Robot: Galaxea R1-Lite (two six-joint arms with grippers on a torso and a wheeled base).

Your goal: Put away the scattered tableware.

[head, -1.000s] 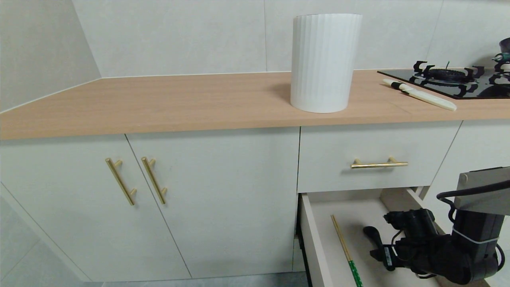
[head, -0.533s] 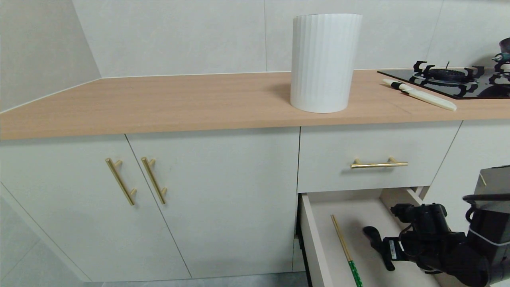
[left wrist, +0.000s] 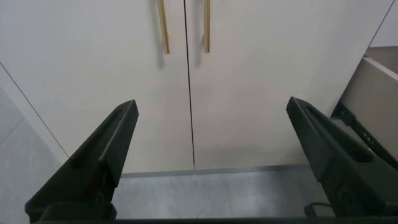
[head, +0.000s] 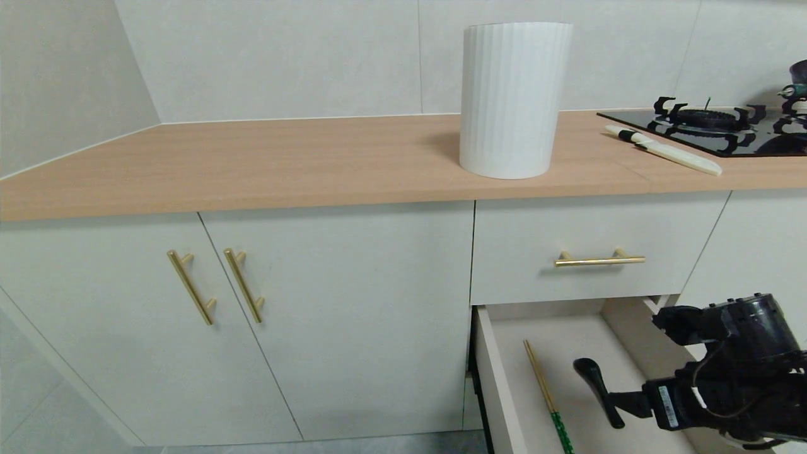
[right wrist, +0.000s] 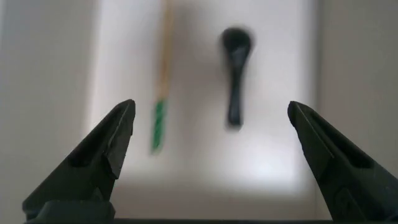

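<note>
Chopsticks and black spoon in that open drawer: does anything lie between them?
No. Between the chopsticks and the black spoon the drawer floor lies bare, as seen in the head view and the right wrist view.

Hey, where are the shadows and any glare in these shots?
Head view: the white canister throws a soft shadow leftward on the countertop; the glossy hob shows reflections. Right wrist view: the drawer floor is brightly lit around the black spoon.

Left hand (left wrist: 211, 107) spread wide, right hand (right wrist: 211, 107) apparently likewise
</note>
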